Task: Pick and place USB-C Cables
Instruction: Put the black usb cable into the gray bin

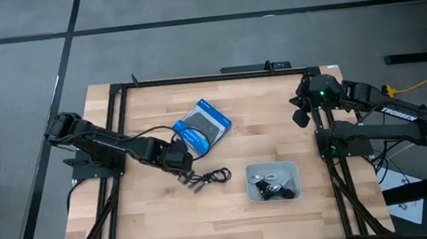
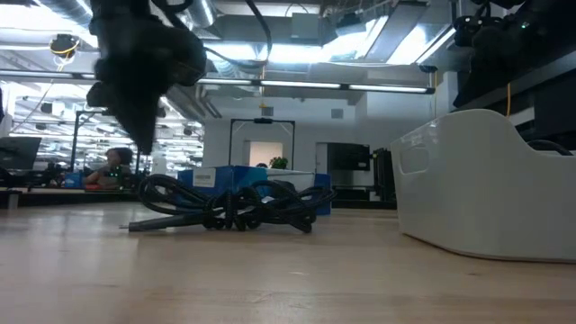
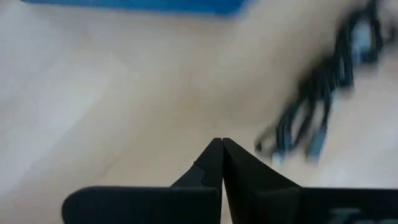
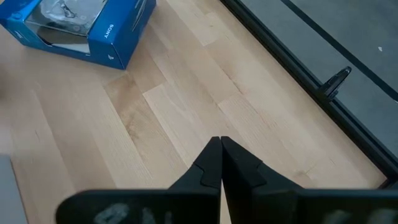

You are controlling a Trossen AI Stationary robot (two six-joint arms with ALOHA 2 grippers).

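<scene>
One black cable bundle [image 1: 208, 178] lies loose on the wooden table [image 1: 160, 220], just beside the left gripper [image 1: 180, 165] and a little ahead of its tips, on the side toward the white bin [image 1: 272, 182]. The left wrist view shows this gripper's two dark fingers [image 3: 210, 163] pressed together tip to tip with nothing between them, and the bundle [image 3: 323, 93] off to one side of the fingertips, not straight in front of them. From table height the bundle [image 2: 229, 205] sprawls low and wide, and the left gripper [image 2: 144, 135] hangs above one end of it, apart from it.

The bundle's long axis runs roughly from the left gripper toward the bin, so the gripper sits near the bundle's near end, not over its middle. My reading is that the coming move takes the left gripper back from the bundle, which stays on the table, while the right arm comes in toward the middle.

Other cables [image 1: 275, 188], dark and whitish, already lie inside the bin.

The left arm is clearly the nearer one. The right gripper [image 1: 301, 115] waits well apart at the far right of the table, its fingers [image 4: 208, 163] also closed on nothing, with the blue box [image 1: 203, 125] between the two arms.
</scene>
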